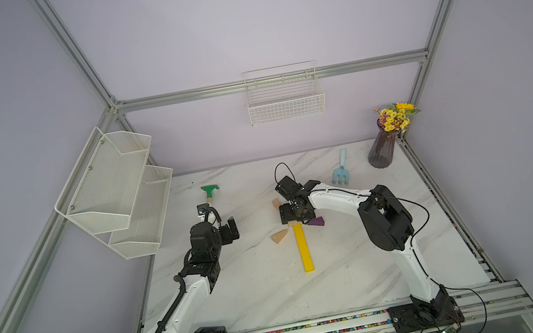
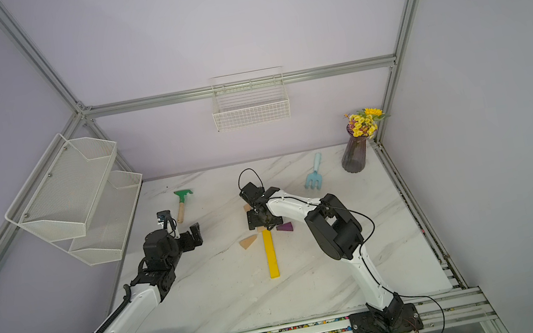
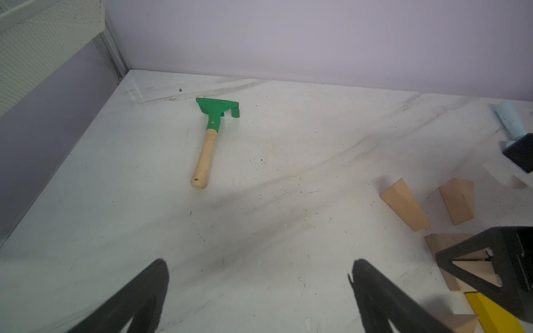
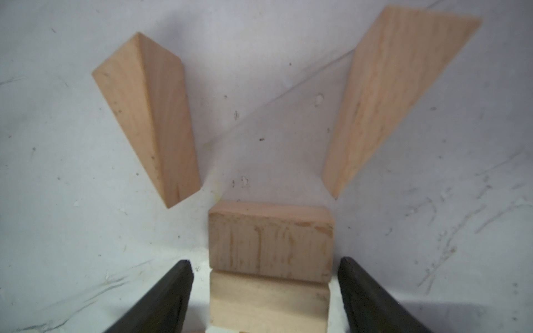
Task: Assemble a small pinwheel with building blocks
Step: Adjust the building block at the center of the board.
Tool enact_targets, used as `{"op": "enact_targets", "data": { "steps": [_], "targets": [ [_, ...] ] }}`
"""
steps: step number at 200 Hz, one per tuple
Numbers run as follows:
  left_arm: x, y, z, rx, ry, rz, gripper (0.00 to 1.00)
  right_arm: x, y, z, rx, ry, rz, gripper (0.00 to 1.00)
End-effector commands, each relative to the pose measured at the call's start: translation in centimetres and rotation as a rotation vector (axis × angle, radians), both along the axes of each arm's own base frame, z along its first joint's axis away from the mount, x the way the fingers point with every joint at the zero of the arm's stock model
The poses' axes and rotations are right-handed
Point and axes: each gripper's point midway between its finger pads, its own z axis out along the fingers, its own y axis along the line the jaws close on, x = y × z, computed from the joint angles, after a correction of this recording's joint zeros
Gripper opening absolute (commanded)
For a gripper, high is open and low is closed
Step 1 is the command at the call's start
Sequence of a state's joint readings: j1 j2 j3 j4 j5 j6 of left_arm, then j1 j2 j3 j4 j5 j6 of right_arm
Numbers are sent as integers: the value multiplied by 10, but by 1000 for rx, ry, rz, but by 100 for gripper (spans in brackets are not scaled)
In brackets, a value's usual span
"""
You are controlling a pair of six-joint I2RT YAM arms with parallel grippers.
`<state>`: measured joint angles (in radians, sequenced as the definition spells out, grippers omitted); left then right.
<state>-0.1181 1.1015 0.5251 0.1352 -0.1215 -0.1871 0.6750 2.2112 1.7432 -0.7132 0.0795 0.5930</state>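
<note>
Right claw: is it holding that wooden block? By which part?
No, nothing is held. The right claw stands open around the pale wood block, with a gap showing on each side. The left claw is open and empty too.

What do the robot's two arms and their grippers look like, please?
Both the left arm and right arm have white links with black joint housings. A black corrugated hose runs along the left; a thin black cable loops along the right. The left gripper and right gripper have black tapering fingers.
</note>
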Motion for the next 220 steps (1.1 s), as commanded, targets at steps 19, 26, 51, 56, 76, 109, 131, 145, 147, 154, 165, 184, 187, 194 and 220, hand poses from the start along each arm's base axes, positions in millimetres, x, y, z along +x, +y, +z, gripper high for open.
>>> {"op": "enact_targets", "data": {
  "steps": [19,26,51,56,76,109,131,145,147,154,165,184,187,194,220],
  "targets": [
    [3,0,10,-12,-44,-5,100,22,3,80,73,-147,-2,63],
    [3,0,10,-14,-44,-4,100,24,2,84,78,-156,-5,55],
    [2,0,9,-17,-39,-5,100,33,-2,86,88,-167,-10,30],
    [2,0,9,-17,-40,-6,100,36,-3,84,88,-166,-12,26],
    [1,-1,8,-19,-38,-7,100,45,-5,74,91,-157,-14,15],
    [-1,-2,7,-23,-36,-12,100,57,-3,57,94,-138,0,7],
    [-1,-3,6,-29,-34,-16,100,58,0,46,92,-118,16,6],
    [-1,-3,5,-30,-32,-18,100,57,2,38,90,-103,24,6],
    [-1,-3,5,-32,-33,-18,100,57,2,38,90,-101,26,6],
    [-1,-3,5,-34,-32,-18,100,55,2,35,88,-95,27,6],
    [0,-4,4,-35,-31,-19,100,53,1,29,85,-84,31,5],
    [0,-4,3,-39,-29,-22,100,50,1,23,84,-73,39,5],
    [0,-5,3,-39,-29,-24,100,50,1,22,83,-71,41,5],
    [0,-5,3,-40,-27,-23,100,49,1,20,85,-66,42,5],
    [0,-6,2,-42,-26,-29,100,46,1,15,88,-56,51,3]
  ]
}}
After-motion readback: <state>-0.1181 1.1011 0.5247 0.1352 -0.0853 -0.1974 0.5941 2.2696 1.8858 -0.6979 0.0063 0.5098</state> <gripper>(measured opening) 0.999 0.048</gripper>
